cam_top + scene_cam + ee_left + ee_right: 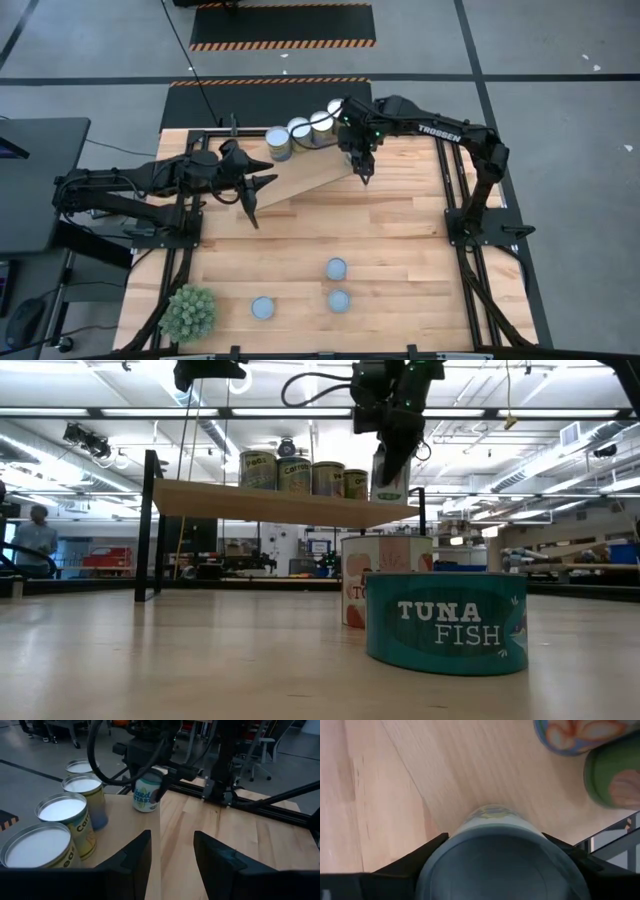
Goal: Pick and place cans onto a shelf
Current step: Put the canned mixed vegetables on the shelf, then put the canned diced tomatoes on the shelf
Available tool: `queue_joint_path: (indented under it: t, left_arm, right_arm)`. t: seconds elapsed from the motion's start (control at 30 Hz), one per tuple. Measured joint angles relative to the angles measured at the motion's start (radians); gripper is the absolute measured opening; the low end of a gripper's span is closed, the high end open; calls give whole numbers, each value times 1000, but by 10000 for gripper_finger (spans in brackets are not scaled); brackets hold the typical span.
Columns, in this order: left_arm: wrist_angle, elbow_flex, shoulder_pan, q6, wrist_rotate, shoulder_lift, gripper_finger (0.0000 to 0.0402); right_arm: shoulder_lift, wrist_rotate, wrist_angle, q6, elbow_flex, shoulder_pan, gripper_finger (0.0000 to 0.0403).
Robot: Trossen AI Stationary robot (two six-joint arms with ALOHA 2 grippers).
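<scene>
The shelf (310, 180) is a tilted light-wood plank at the table's far middle. Several cans (298, 132) stand on their bases in a row along its far edge, seen close in the left wrist view (65, 812). My right gripper (362, 172) is shut on one more can (390, 480) over the shelf's right end. Whether that can's base touches the plank, I cannot tell. My left gripper (172, 855) hovers open and empty at the shelf's left end. Three cans (336, 268) stand on the table near its front. My right gripper pinches the can's side wall (457, 832) between its two fingers, one on each side, near the can's top. The fingers come from above, pointing steeply down. The can stays upright below them at the shelf's right end (147, 795).
A spiky green plant (188, 312) stands at the near left corner. In the low view a tuna fish can (445, 620) and a taller can (385, 575) behind it stand close to the camera. Black frame rails (455, 200) run along the table's sides.
</scene>
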Motion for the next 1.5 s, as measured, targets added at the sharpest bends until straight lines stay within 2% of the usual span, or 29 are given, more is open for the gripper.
queue_joint_path:
  t: [0.1, 0.33, 0.5, 0.93, 1.27, 1.5]
  left_arm:
    - [0, 0, 0, 0, 0, 0, 153]
    - [0, 0, 0, 0, 0, 0, 153]
    - [-1, 0, 0, 0, 0, 0, 153]
    - [-2, 0, 0, 0, 11, 0, 153]
    - [-108, 0, -6, -79, 248, 0, 153]
    - [-165, 0, -19, -80, 255, 0, 153]
  right_arm:
    - [-1, -5, 5, 0, -5, 0, 301]
    - [1, 15, 22, 6, -5, 0, 363]
    - [2, 40, 25, 16, 18, -2, 385]
    - [2, 75, -22, 72, 193, 30, 390]
    - [0, 88, 3, 152, 308, 154, 383]
    - [1, 66, 63, 211, 275, 277, 376]
